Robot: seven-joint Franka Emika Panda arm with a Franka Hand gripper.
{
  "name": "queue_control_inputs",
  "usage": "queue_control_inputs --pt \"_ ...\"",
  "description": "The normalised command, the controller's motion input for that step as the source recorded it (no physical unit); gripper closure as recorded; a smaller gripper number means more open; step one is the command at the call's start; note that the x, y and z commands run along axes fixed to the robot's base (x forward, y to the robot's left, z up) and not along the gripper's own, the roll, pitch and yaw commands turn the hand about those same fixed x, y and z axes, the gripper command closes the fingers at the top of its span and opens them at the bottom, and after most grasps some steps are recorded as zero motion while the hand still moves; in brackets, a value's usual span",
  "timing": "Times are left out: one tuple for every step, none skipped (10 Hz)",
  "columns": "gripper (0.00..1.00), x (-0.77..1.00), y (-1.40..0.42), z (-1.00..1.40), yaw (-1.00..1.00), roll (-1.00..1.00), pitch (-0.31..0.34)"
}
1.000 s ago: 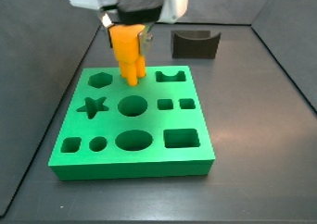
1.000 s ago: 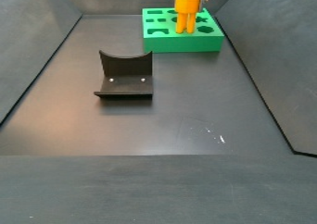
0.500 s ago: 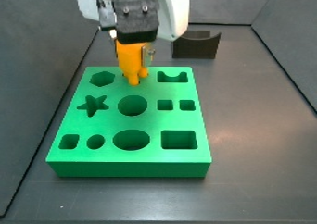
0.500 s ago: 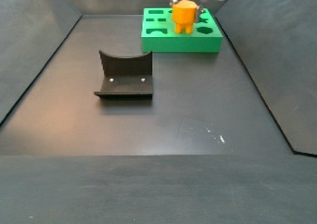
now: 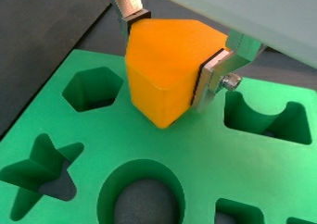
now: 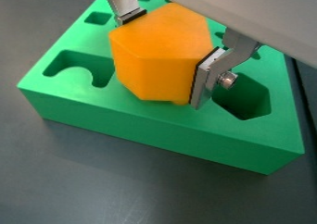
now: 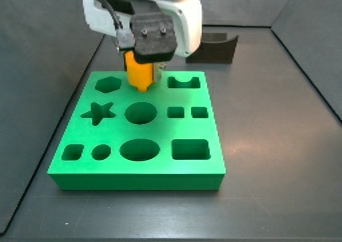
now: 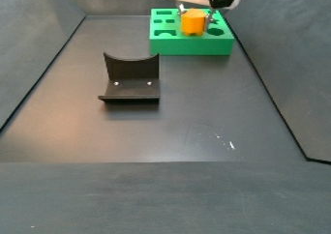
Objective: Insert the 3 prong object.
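The hand [image 5: 168, 47] grips the orange piece [image 5: 170, 67] between its fingers [image 5: 220, 75], low over the green block [image 7: 139, 136]

The dark floor [image 8: 168, 131] carries the green block [image 8: 189, 43] at its far end and the dark grey curved block [image 8: 130, 80] well apart from it, while the gripper [image 7: 139, 54] hangs over the green block.

Gripper [image 7: 140, 61] w/ 3 prong object [image 7: 139, 72] over green block [image 7: 140, 166], dark fixture [image 7: 211, 48] near behind, floor [image 8: 195, 112] open.
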Motion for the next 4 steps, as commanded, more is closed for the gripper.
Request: queue_control_inputs --pt "1.00 0.00 0.00 -0.46 0.00 0.07 0.000" --pt "1.00 0.00 0.00 -0.17 -0.03 -0.01 -0.040" --pt "1.00 0.00 0.00 0.00 0.00 -0.01 0.000" --pt "1.00 0.00 0.00 0.00 0.00 0.00 0.000"
